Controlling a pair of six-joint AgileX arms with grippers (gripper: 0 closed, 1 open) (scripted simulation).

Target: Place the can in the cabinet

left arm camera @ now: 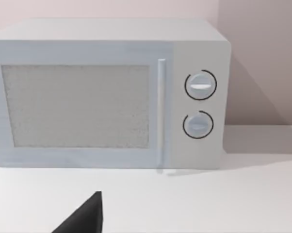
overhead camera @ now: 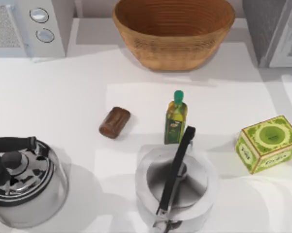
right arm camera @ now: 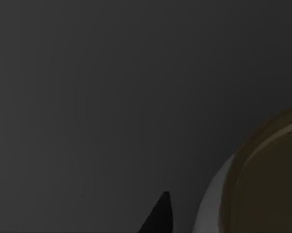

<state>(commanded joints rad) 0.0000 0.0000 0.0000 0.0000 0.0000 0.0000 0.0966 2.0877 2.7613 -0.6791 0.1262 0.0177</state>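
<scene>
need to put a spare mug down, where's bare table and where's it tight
Widest bare patch: the table between the microwave, the kettle and the can. Another lies right of the oil bottle, between the basket and the green box. Crowded: the front centre, where the pan sits close to bottle and can.

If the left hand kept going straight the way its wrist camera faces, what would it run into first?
Most likely the microwave: it sits square ahead in the left wrist view, door and two dials facing the camera, bare table before it. Nothing shows in between, though depth is hard to judge.
</scene>
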